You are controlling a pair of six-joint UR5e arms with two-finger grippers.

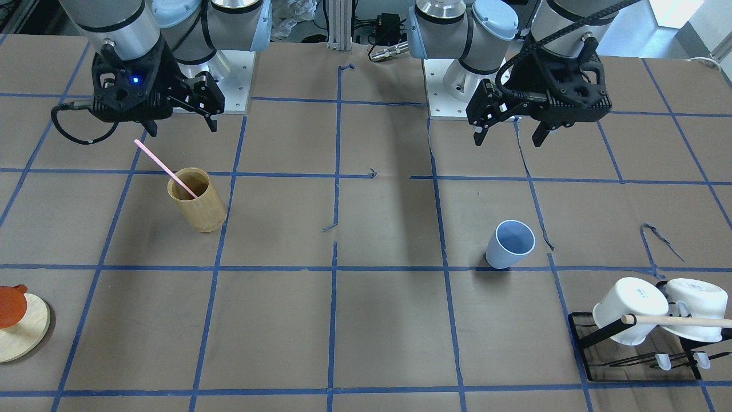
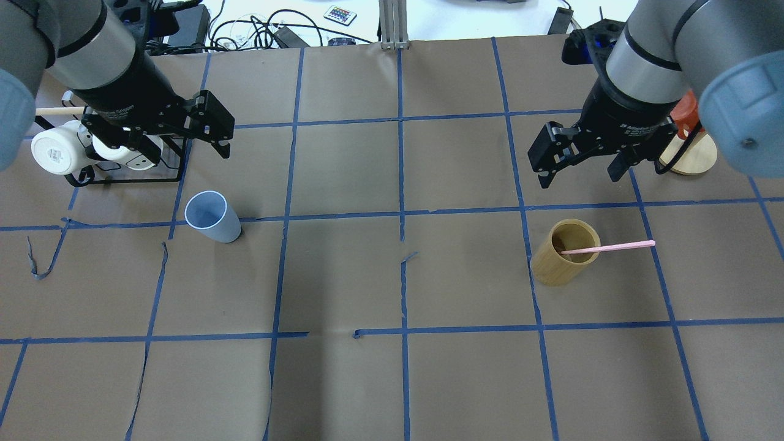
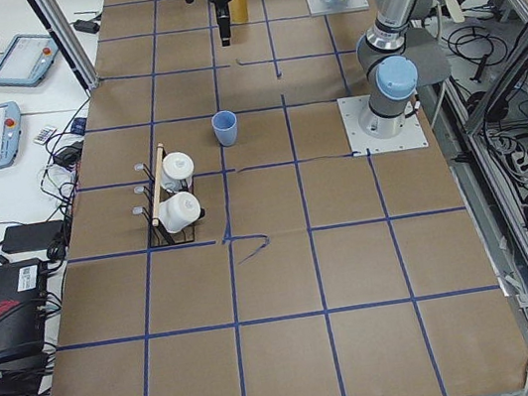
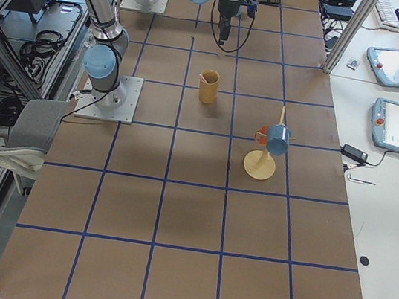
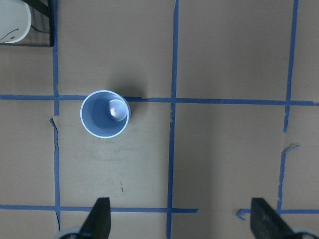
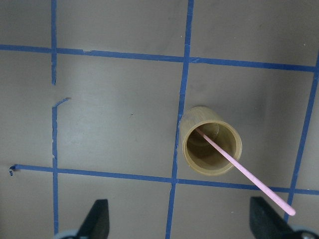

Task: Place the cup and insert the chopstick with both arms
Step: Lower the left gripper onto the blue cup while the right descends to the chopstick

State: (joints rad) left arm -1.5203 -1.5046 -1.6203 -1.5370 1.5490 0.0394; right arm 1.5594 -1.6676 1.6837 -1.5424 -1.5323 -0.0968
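Observation:
The light-blue cup (image 1: pixel 509 245) stands upright and empty on the brown paper; it also shows in the overhead view (image 2: pixel 213 217) and the left wrist view (image 5: pixel 104 113). My left gripper (image 1: pixel 509 140) hovers open above and behind the cup, clear of it (image 2: pixel 184 153). The pale-pink chopstick (image 1: pixel 163 166) leans in the tan bamboo holder (image 1: pixel 197 200), its free end sticking out over the rim (image 2: pixel 609 247) (image 6: pixel 244 169). My right gripper (image 1: pixel 182 129) hovers open above the holder (image 2: pixel 563 254), touching nothing.
A black wire rack (image 1: pixel 583 343) with two white mugs (image 1: pixel 629 309) and a wooden rod (image 1: pixel 680 321) stands near the left arm. A round wooden stand (image 1: pixel 23 332) with an orange-red object is near the right arm. Blue tape lines grid the table.

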